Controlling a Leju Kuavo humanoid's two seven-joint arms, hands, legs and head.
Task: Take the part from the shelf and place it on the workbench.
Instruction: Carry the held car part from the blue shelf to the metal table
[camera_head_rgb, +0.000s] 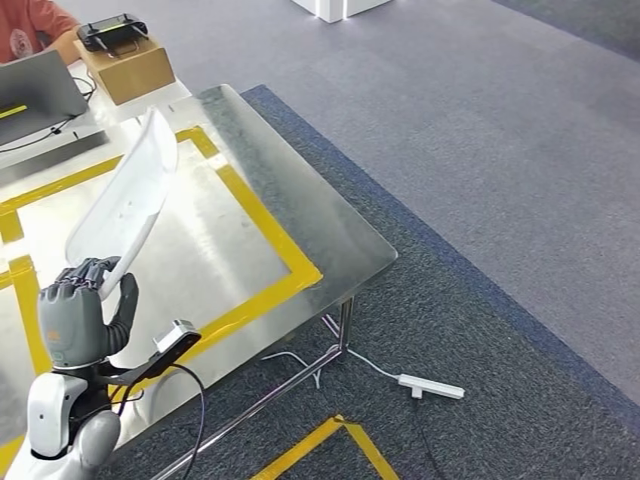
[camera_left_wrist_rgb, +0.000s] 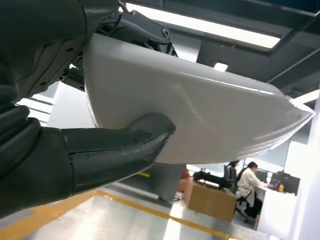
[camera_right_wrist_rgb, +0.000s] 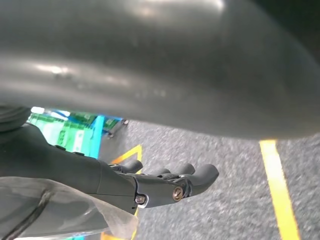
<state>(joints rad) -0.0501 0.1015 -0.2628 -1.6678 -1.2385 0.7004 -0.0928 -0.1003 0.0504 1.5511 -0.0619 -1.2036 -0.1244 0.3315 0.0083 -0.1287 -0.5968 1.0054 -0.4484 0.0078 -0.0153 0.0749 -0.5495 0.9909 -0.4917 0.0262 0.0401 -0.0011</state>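
So, near to far, this is how things sit

Left hand: the left hand (camera_head_rgb: 79, 318) is low and close, and its fingers are wrapped tight round the bottom end of the part, so the part cannot slip out

Thumb: in the left wrist view the thick grey thumb (camera_left_wrist_rgb: 124, 147) presses under the part, and the darker fingers (camera_left_wrist_rgb: 139, 27) hook over the other side, so it is squeezed from both sides

Part: the white curved part (camera_head_rgb: 127, 202) sticks up and away from the hand, tilted, up in the air over the workbench, not yet lying on it; I think it is held by one end so the long end can come down first

Workbench: the shiny metal workbench (camera_head_rgb: 317, 215) lies under the part, and yellow tape (camera_head_rgb: 260, 225) makes a box on it, most likely to show where the part should go

Right hand: the right hand (camera_right_wrist_rgb: 170, 182) hangs over grey carpet with its fingers out fairly straight and nothing in them, as it has no job just now

Floor: a white power strip (camera_head_rgb: 432, 386) lies on the carpet past the bench leg

Far end: a cardboard box (camera_head_rgb: 130, 68) and a laptop (camera_head_rgb: 38, 92) sit at the far end, near a person in orange (camera_head_rgb: 30, 28)

What is left: lower the part onto the bench and let go
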